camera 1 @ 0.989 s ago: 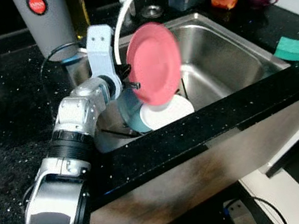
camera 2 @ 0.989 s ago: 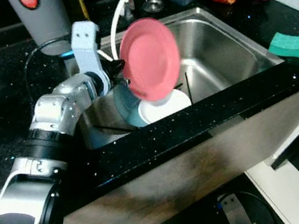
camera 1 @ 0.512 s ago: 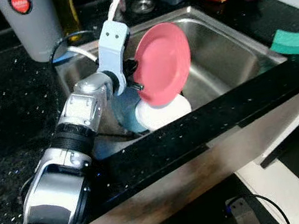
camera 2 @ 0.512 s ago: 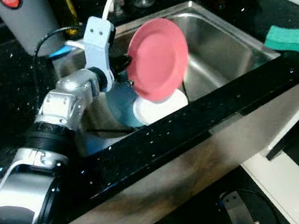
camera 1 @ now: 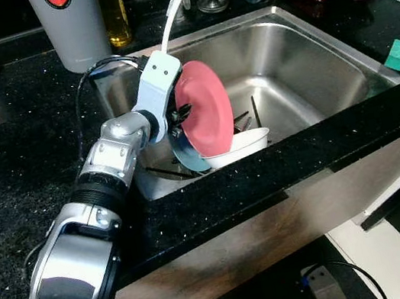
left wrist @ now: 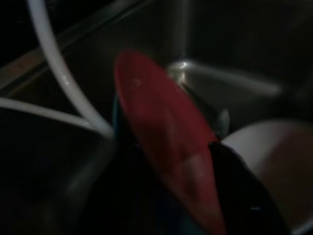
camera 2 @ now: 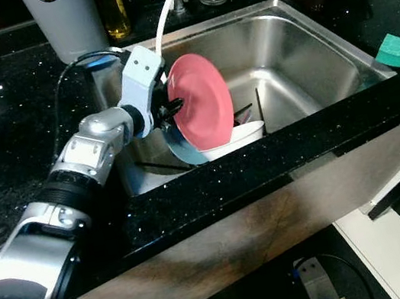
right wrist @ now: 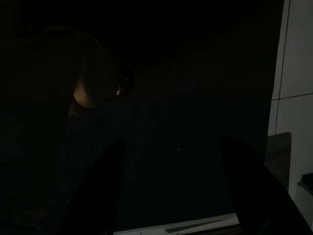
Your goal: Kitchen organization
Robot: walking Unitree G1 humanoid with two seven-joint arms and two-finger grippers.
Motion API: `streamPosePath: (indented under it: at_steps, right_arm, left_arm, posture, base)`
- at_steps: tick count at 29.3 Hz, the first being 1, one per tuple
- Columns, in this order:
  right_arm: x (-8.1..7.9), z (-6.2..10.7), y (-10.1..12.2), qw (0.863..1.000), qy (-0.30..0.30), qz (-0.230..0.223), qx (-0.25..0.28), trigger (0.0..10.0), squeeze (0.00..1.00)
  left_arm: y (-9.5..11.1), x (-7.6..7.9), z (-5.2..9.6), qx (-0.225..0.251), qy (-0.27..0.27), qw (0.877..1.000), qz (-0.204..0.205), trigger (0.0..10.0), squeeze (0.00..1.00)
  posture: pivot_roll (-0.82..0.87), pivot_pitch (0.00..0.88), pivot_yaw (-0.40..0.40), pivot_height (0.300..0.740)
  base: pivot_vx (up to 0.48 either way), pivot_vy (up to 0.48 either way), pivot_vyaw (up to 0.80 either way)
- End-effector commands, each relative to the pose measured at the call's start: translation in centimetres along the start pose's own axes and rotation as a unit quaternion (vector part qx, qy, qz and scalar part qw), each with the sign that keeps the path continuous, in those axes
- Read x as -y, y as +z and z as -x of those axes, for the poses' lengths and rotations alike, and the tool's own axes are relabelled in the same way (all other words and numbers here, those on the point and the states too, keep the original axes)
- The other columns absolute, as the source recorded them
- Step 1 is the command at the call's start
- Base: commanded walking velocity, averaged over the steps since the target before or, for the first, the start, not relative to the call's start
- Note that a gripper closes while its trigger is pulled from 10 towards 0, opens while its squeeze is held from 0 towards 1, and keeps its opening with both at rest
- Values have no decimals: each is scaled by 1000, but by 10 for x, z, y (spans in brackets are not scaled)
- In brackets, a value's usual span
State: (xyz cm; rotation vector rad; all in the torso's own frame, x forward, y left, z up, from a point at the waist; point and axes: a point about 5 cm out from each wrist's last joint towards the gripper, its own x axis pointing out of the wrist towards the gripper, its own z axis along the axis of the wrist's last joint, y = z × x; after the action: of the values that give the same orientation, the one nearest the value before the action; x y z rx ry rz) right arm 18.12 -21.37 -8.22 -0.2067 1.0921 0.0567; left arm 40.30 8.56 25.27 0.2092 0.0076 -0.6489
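Eye views: the left claw (camera 1: 181, 114) grips the pink plate (camera 1: 207, 117) by its rim at frame centre, held on edge over the sink (camera 1: 302, 69), just above the white bowl (camera 1: 242, 146).

Left wrist view: the plate (left wrist: 166, 142) runs diagonally between the fingers (left wrist: 244, 191).

Right claw: dark, state cannot be told.

The left hand (camera 1: 181, 114) has lowered the round pink plate (camera 1: 206, 118) into the stainless steel sink (camera 1: 301, 62); earlier it was raised, facing the camera, and now it stands nearly edge-on, its lower rim inside the white bowl (camera 1: 242, 144), left-centre of frame.
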Motion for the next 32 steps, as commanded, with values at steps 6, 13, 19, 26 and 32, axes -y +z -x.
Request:
streamPosePath:
  at_steps: [6,13,19,26,32]
  right_arm:
    - [-2,0,-8,1000,2,-9,-8,10000,0]
    - [-4,0,-5,1000,5,-12,-3,10000,0]
    - [-5,0,-4,1000,6,-14,-1,10000,0]
    - [-5,0,-2,1000,8,-14,1,10000,0]
    - [-5,0,-1,1000,8,-14,3,10000,0]
  left_arm:
    - [43,-2,21,186,-44,970,150,10000,0]
    - [56,-1,43,265,-55,935,229,10000,0]
    - [50,12,53,272,-62,928,246,10000,0]
    - [44,42,61,256,-85,925,268,10000,0]
    - [37,52,60,240,-91,927,273,10000,0]
  posture:
    - [-28,115,14,740]
    - [-10,104,17,740]
    - [-5,93,14,740]
    - [13,79,6,740]
    - [10,78,7,740]
  base:
    - [0,0,0]
    - [0,0,0]
    - [-100,0,0]
    - [-399,0,0]
    - [-458,0,0]
